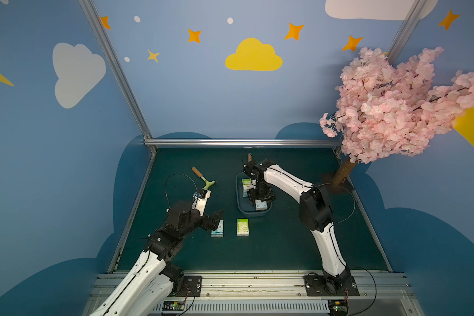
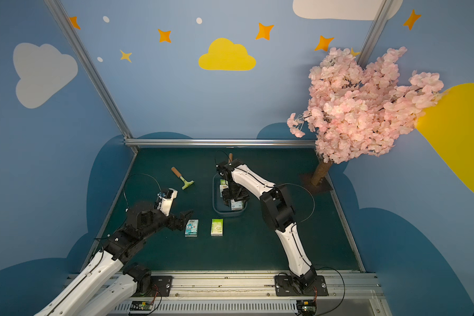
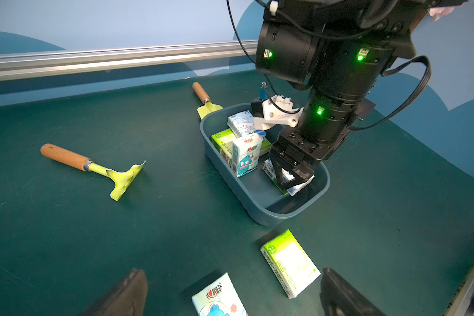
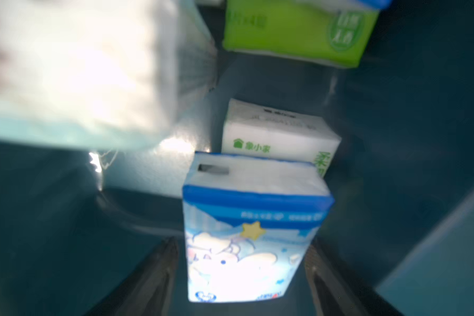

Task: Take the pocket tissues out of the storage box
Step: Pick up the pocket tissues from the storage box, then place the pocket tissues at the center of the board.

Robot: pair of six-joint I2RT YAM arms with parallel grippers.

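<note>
Though the right hand point(image 4: 241, 243) straddles a blurred blue packet point(image 4: 244, 262), its grip is unclear; left hand point(image 3: 233, 273) gapes.

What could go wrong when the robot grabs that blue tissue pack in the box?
The right gripper has its fingers either side of a blue packet in the storage box. It might slip out when lifted. Lifting could also knock over the upright packets nearby, or drag the shallow box along.

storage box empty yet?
Not empty: several pocket tissues sit inside the storage box. Only a green packet and a blue packet lie out on the mat.
</note>
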